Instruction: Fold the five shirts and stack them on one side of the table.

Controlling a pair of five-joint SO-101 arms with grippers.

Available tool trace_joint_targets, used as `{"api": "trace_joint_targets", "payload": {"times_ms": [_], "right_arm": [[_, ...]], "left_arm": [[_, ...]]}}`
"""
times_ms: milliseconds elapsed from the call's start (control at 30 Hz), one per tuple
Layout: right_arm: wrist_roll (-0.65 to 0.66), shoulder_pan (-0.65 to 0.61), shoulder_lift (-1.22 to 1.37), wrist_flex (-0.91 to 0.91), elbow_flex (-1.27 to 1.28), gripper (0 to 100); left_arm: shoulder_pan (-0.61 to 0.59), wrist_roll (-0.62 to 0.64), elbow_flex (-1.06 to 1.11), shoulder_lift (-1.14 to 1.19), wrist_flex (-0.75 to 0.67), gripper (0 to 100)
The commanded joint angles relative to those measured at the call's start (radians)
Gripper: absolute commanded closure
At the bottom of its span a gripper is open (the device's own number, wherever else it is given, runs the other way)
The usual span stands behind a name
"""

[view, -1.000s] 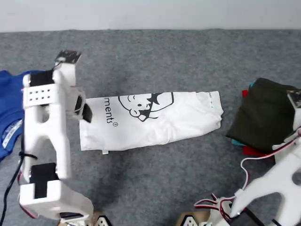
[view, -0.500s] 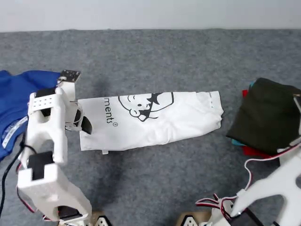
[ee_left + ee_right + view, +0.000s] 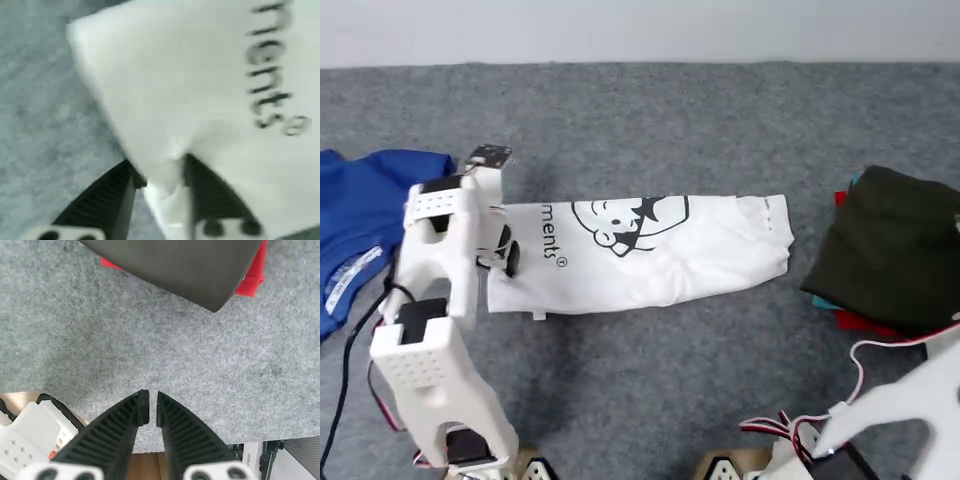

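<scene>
Your bench [image 3: 670, 120] carries three lots.
Centre: the centre shirt [image 3: 640, 255], laid crosswise, its left end caught between the jaws of your left gripper [image 3: 500, 250].
Far left edge: the loose shirt [image 3: 360, 230], just beside that arm.
Far right: the stack of shirts [image 3: 885, 255], near the centre shirt's right end but apart from it.
Your right gripper [image 3: 152, 407] hangs over bare bench in front of the stack, jaws together.

The worktop [image 3: 720, 120] lies under a grey, felt-like mat [image 3: 75, 340], evenly lit, with only soft shadows. A plain pale wall [image 3: 640, 30] runs along its far edge. At the near edge, a strip of bare wood [image 3: 145, 462] shows beside the mat.
</scene>
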Motion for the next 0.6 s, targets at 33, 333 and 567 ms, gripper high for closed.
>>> {"api": "trace_joint_targets", "payload": {"times_ms": [33,333,567], "right_arm": [[0.008,0.01,-0.041,0.035,-0.011,95.5],[0.009,0.008,-0.041,0.035,-0.009,95.5],[0.008,0.004,-0.041,0.035,-0.008,95.5]], "left_arm": [[-0.014,-0.02,-0.07,-0.008,0.041,99],[-0.181,-0.044,-0.166,-0.097,0.098,99],[-0.025,-0.074,-0.3,-0.106,0.307,99]]}}
